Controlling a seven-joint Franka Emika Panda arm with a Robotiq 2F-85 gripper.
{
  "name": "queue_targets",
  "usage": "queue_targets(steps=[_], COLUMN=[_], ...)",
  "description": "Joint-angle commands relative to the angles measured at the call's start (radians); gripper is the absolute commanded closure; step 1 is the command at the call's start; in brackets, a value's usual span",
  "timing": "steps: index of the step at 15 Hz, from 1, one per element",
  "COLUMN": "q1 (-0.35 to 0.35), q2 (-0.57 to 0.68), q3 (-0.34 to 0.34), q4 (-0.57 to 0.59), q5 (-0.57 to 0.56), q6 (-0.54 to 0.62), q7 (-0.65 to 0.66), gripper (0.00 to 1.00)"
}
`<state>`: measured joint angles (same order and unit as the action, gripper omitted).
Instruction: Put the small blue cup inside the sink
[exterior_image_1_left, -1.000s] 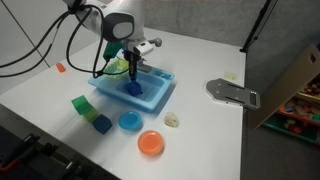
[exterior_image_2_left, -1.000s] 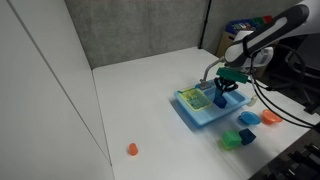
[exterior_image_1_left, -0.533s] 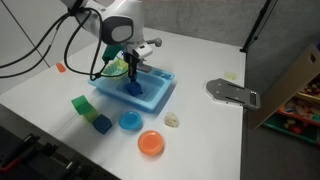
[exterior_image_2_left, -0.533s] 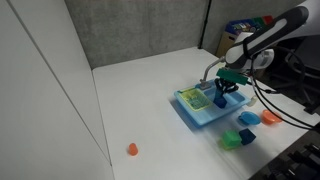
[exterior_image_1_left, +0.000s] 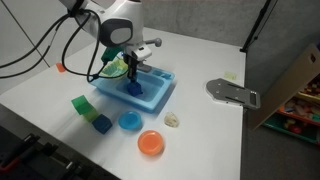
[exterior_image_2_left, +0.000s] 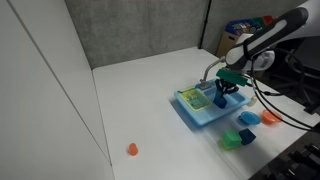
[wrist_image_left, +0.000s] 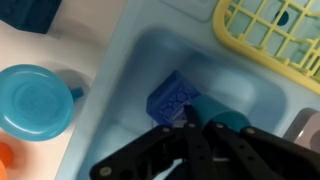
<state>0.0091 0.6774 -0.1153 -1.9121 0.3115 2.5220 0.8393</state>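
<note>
- Black fingers (wrist_image_left: 168, 148) lowered into a basin, tips drawn close together; clamped on the small blue cup.
- Right at the fingertips, just ahead of them in the wrist view: the small blue cup (wrist_image_left: 172, 98), dark royal blue and blocky, down inside the basin.
- All round the fingers, the pale walls of the light blue sink (wrist_image_left: 115, 80), with the cup enclosed by them; in an exterior view the same cup (exterior_image_1_left: 132, 89) directly beneath the fingers.
- Ahead of the fingers and off to the right in the wrist view, a yellow-green dish rack (wrist_image_left: 270, 35), joined to the sink.
- Left of the fingers in the wrist view, outside the sink wall, a round blue dish (wrist_image_left: 35, 100) lying on the white worktop (exterior_image_1_left: 200, 50).
- Farther from the fingers, in an exterior view, near that dish: an orange dish (exterior_image_1_left: 151, 143), a navy block (exterior_image_1_left: 101, 124) and a green block (exterior_image_1_left: 82, 104), all clear of the sink.
- Well apart from the fingers, a flat grey piece (exterior_image_1_left: 232, 92) on one side and a small orange item (exterior_image_1_left: 61, 68) on the opposite side.
</note>
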Motion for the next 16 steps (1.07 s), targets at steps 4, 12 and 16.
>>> queue_targets(steps=[4, 12, 16], q1=[-0.004, -0.029, -0.050], q2=[-0.020, -0.112, -0.223], q3=[0.003, -0.001, -0.001], q4=[-0.032, -0.153, -0.284], q5=[0.015, 0.048, 0.076], q6=[0.010, 0.094, 0.186], q7=[0.027, 0.007, -0.011], gripper=[0.45, 0.00, 0.00])
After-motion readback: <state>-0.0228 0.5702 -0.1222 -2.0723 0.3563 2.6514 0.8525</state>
